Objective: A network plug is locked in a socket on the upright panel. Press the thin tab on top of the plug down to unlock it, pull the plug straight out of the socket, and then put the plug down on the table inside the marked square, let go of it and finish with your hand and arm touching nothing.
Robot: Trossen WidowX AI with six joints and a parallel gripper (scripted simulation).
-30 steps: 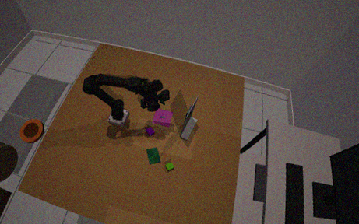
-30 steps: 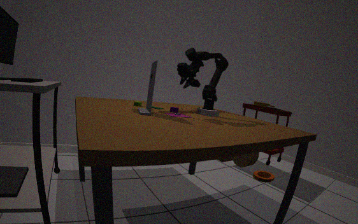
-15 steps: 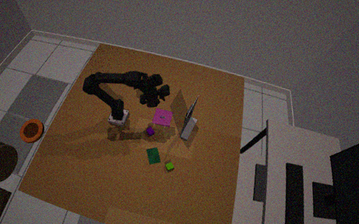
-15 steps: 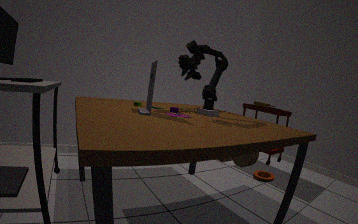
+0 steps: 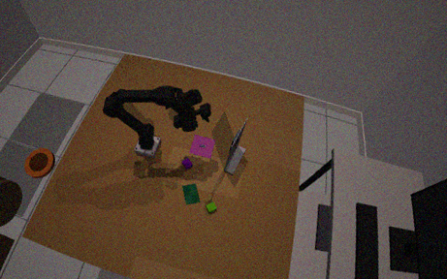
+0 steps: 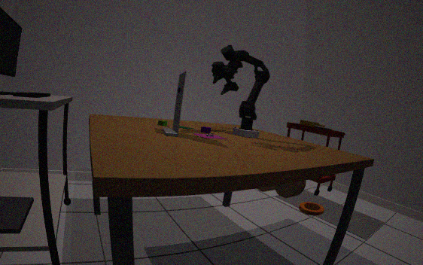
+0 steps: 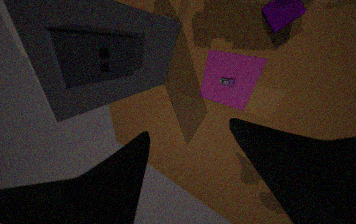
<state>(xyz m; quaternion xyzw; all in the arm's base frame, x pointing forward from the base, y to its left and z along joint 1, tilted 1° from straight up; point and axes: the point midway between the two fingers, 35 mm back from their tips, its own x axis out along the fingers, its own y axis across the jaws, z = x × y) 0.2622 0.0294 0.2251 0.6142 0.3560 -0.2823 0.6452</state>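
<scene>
The small grey plug [image 5: 202,145] [image 6: 209,135] [image 7: 227,81] lies on the table inside the magenta marked square [image 5: 195,151] [image 6: 220,138] [image 7: 240,100], near its middle. The upright grey panel [image 6: 180,102] [image 7: 160,60] stands beside the square; its dark recess [image 7: 80,55] shows two small dark openings in the wrist view, with no plug seen in them. My gripper [image 5: 201,123] [image 6: 218,87] [image 7: 189,129] is open and empty. It hangs in the air well above the table, apart from the plug and the panel.
A purple block [image 5: 187,163] [image 6: 205,129] [image 7: 284,14] lies close to the square. A dark green flat patch [image 5: 190,194] and a lime green block [image 5: 211,206] [image 6: 162,123] lie farther off. The panel's light foot [image 5: 235,161] rests on the table.
</scene>
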